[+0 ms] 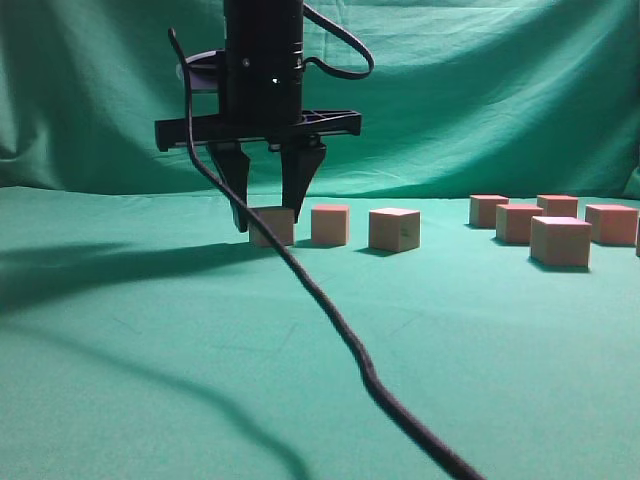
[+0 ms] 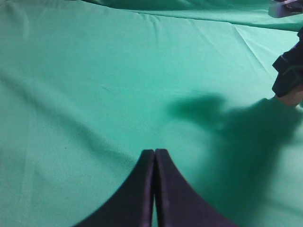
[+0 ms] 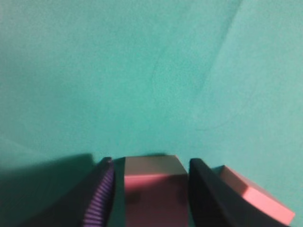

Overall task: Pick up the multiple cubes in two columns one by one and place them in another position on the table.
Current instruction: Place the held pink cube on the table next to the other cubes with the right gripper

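Between right gripper (image 1: 268, 216) jaws sat cube (image 1: 272, 226) on table (image 1: 200, 340), leftmost of row of three; jaws half-wide, gap showing on one side, not clamped. Left gripper (image 2: 155, 158) closed, away.

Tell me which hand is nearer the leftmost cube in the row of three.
Right. The right hand straddles that cube, one finger on each side. The left hand is shut over bare table, away from it.
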